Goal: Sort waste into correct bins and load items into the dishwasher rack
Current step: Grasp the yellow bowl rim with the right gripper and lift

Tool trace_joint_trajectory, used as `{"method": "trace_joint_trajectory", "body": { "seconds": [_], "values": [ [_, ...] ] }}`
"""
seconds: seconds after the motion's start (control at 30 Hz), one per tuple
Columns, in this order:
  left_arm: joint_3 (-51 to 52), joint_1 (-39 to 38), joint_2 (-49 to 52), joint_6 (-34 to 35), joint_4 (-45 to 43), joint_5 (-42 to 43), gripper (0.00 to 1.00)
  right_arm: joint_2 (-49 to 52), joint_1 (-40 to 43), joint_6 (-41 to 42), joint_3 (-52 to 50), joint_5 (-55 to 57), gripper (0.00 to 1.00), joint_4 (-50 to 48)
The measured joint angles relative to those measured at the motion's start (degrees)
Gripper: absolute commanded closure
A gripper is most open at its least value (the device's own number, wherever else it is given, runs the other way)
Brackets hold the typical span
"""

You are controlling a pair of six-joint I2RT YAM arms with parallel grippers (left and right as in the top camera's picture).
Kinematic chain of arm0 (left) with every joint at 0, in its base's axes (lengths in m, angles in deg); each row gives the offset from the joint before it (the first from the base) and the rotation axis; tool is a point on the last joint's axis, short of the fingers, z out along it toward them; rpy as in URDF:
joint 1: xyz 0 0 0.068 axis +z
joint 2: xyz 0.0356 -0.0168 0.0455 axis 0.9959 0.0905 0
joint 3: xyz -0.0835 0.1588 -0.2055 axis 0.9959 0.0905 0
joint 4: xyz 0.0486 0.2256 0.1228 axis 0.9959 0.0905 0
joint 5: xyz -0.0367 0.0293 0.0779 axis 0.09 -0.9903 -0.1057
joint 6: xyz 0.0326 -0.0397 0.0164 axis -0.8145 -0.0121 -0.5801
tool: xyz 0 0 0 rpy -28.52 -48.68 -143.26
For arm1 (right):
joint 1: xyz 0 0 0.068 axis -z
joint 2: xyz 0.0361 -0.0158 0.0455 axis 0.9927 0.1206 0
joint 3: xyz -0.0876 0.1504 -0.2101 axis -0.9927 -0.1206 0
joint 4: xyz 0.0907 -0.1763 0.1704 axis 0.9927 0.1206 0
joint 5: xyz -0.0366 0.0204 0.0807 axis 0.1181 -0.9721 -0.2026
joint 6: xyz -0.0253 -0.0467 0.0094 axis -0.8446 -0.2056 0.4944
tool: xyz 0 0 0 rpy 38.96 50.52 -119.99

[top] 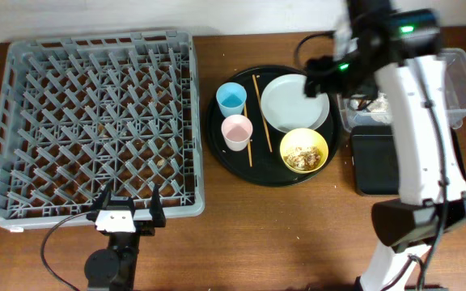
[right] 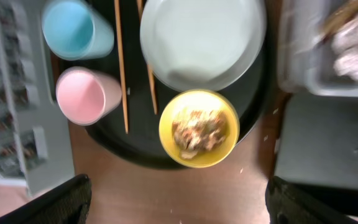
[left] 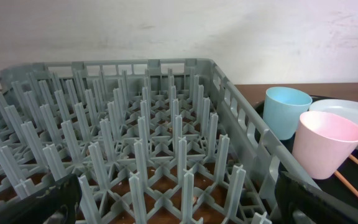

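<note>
Right gripper point(right: 178, 184), jaws wide apart and empty, hangs over the round tray point(top: 215, 149) carrying a yellow bowl point(right: 166, 127) of food scraps point(right: 196, 129), plate point(right: 201, 40), blue cup point(right: 73, 28), pink cup point(right: 82, 96) and chopsticks point(right: 120, 62). Tissue point(right: 356, 43) lies in the clear tub point(right: 291, 56). Left gripper point(top: 128, 207), likewise wide open and empty, sits at the rack's point(top: 95, 121) near edge.

Even light, soft shadows; overhead sharp; right wrist blurred, yellow bowl point(right: 199, 127) smeared.

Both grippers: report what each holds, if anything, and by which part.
Nothing is held. The right gripper hangs open above the round black tray, nothing between its fingers; the left gripper stands open and empty by the dishwasher rack.
</note>
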Motion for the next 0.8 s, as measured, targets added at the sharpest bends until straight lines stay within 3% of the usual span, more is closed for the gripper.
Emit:
{"method": "trace_joint_trajectory", "body": {
  "seconds": [0.17,0.23,0.27,0.33,0.5,0.7,0.8],
  "values": [
    [0.0,0.0,0.0,0.0,0.0,0.0,0.01,1.1,-5.9,1.7,-18.4,1.6,0.27,-12.0],
    [0.0,0.0,0.0,0.0,0.0,0.0,0.01,1.3,-7.6,1.8,-24.4,1.9,0.39,-16.3],
    [0.0,0.0,0.0,0.0,0.0,0.0,0.01,1.5,-8.8,1.9,-27.4,2.0,0.5,-18.6],
    [0.0,0.0,0.0,0.0,0.0,0.0,0.01,1.6,-10.7,1.8,-33.1,2.9,0.58,-24.1],
    [0.0,0.0,-0.1,0.0,0.0,0.0,0.01,1.6,-11.6,1.8,-44.5,4.9,0.65,-34.9],
    [0.0,0.0,-0.1,0.0,0.0,0.0,0.01,1.6,-11.6,1.9,-49.2,6.8,0.95,-38.4],
    [0.0,0.0,-0.1,0.0,0.0,0.0,0.01,1.5,-11.6,1.5,-49.1,7.7,0.96,-38.5]
  ]
}}
